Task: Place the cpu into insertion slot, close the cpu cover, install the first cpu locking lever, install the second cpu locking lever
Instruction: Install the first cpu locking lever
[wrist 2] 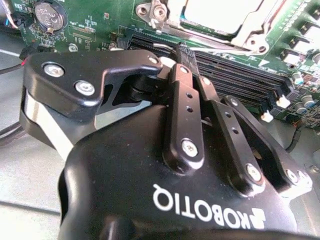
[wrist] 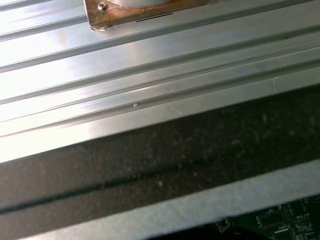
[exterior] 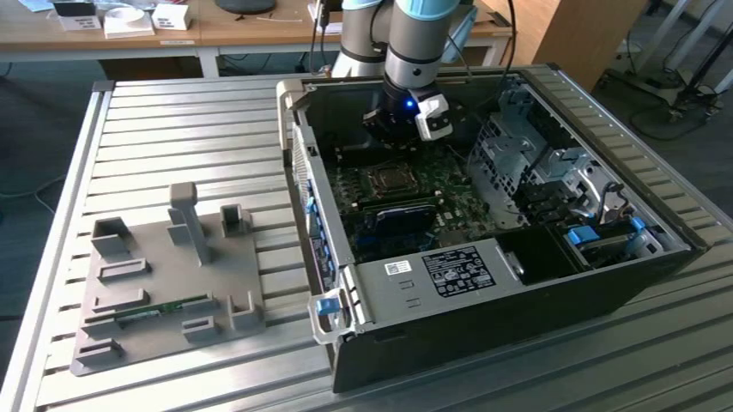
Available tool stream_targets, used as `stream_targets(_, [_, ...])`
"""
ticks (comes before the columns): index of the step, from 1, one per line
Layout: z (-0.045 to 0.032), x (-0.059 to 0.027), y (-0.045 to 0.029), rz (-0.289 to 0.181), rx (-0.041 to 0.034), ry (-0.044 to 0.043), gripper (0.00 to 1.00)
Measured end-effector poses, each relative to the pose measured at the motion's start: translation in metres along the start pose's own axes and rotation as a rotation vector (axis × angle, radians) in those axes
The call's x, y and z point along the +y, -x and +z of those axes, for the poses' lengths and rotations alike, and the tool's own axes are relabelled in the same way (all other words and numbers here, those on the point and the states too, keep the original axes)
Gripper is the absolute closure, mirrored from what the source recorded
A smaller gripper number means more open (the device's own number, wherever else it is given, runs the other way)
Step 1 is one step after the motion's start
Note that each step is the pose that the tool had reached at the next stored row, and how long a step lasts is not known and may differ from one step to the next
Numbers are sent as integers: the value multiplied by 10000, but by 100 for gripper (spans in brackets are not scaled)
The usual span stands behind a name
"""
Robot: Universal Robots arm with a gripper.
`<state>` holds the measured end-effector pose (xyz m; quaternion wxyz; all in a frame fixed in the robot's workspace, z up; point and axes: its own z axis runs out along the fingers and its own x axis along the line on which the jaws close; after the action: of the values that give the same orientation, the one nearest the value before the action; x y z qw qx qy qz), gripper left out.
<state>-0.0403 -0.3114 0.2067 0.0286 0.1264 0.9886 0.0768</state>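
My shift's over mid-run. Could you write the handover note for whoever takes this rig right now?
Gripper: fingers shut tip to tip, nothing seen between them, poised over the motherboard beside the insertion slot.
Cpu: lying in the slot, silvery top showing.
Cpu cover: looks lowered around the chip.
Done: cpu placed, cover apparently closed.
Left: the two locking levers; whether either is latched cannot be told from these views.

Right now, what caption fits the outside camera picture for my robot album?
Robot arm's gripper hovers inside the open computer case, just behind the cpu.
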Motion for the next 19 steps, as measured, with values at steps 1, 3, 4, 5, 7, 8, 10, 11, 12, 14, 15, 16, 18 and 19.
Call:
stream_targets(1, [1, 1, 0, 0, 2, 4, 89])
stream_targets(3, [2, 3, 0, -1, 3, 11, 89])
stream_targets(4, [3, 4, 0, -1, 3, 11, 89])
stream_targets(5, [4, 5, 0, 0, 3, 13, 89])
stream_targets(7, [5, 6, 6, 1, 5, 12, 89])
stream_targets(8, [7, 8, 11, 0, 4, 13, 89])
stream_targets(10, [9, 9, 18, 0, 4, 12, 89])
stream_targets(11, [10, 10, 22, 0, 4, 12, 89])
stream_targets(12, [11, 11, 25, 0, 4, 12, 89])
stream_targets(14, [12, 11, 25, 2, 4, 10, 89])
stream_targets(15, [16, 10, 25, 1, 3, 12, 89])
stream_targets(16, [18, 10, 25, 1, 3, 13, 89])
stream_targets(18, [25, 8, 25, 0, 4, 12, 89])
stream_targets(19, [28, 6, 26, 0, 4, 12, 89])
